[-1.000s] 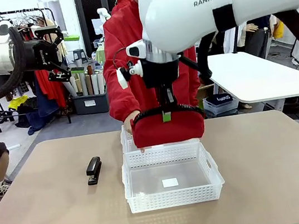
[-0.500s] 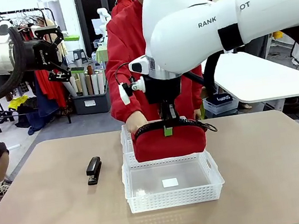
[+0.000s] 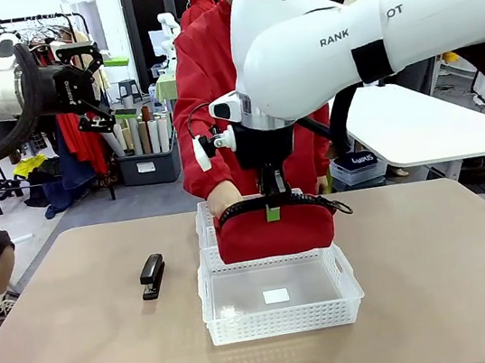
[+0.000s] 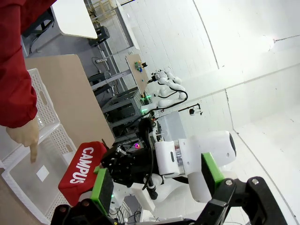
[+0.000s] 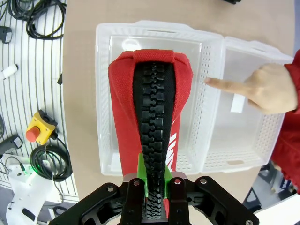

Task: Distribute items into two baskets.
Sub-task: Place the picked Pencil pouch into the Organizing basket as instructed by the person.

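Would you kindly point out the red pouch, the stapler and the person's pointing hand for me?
red pouch (image 3: 274, 236): front view, middle of its fabric side.
stapler (image 3: 153, 277): front view, middle of its black body.
person's hand (image 5: 269, 89): right wrist view, back of the hand.

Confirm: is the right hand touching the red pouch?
Touching. Right wrist view shows the right hand clamped on the black zipper of the red pouch.
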Controlling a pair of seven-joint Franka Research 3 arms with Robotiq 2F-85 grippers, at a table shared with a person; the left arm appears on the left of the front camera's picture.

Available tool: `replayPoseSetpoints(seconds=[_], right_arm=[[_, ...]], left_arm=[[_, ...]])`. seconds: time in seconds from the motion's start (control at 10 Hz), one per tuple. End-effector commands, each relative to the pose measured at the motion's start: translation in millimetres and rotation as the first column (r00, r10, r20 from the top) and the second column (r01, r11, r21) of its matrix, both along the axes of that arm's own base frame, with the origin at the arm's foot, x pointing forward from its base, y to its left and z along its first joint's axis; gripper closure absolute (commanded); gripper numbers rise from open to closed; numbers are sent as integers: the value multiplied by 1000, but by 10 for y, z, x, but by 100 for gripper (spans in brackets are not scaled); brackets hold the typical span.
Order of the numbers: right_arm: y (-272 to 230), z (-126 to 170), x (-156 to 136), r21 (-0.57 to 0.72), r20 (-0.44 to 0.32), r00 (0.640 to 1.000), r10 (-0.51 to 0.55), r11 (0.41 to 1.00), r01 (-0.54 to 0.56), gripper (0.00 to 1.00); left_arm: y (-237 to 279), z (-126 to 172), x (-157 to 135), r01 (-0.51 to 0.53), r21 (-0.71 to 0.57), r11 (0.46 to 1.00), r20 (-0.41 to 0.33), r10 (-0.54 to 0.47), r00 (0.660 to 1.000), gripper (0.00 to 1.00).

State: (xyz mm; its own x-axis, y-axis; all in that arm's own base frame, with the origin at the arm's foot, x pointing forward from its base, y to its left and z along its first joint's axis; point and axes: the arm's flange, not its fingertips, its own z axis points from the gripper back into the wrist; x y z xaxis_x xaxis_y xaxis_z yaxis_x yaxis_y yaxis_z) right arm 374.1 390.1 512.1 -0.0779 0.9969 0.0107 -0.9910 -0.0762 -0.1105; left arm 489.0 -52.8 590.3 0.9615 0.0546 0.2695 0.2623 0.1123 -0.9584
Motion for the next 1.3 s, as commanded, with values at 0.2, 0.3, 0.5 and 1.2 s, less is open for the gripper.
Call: replayPoseSetpoints(seconds=[0.2, 0.3, 0.5, 1.2], right_arm=[[-14, -266, 40, -20, 15, 1000, -8, 1000, 9, 100], [-22, -376, 45, -21, 11, 1000, -3, 1000, 3, 100], [0, -528, 36, -22, 16, 1000, 0, 1000, 1, 100], [294, -969, 146, -38, 40, 999, 28, 999, -27, 100]], left_arm=[[2, 28, -10, 2, -2, 1000, 5, -2, 1000, 0], [2, 28, -10, 2, -2, 1000, 5, -2, 1000, 0], [2, 28, -10, 2, -2, 1000, 5, -2, 1000, 0], [2, 28, -10, 2, -2, 1000, 5, -2, 1000, 0]])
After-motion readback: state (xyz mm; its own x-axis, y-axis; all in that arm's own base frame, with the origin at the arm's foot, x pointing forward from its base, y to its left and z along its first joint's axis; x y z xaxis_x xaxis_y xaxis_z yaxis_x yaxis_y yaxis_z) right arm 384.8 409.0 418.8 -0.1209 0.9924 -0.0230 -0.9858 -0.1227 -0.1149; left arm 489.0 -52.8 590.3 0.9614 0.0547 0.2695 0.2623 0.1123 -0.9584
